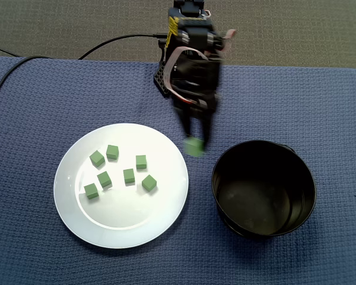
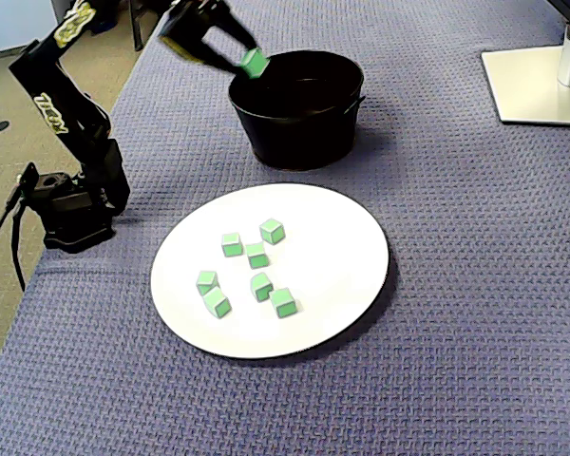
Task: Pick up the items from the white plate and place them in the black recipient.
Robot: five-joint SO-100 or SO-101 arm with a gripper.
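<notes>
Your claw is clamped on one small green cube, its fingers pointing down. It holds the cube clear of the desk, which is covered in blue woven cloth. In a fixed view the cube hangs over the gap between the round white plate and the round black pot. In a fixed view from the side, the claw holds the cube just at the pot's left rim. The pot stands just beside the plate, not touching it. Seven more green cubes lie loosely scattered on the plate, apart from one another. The arm's black base sits at the desk edge, and a white stand foot rests at the far corner.
</notes>
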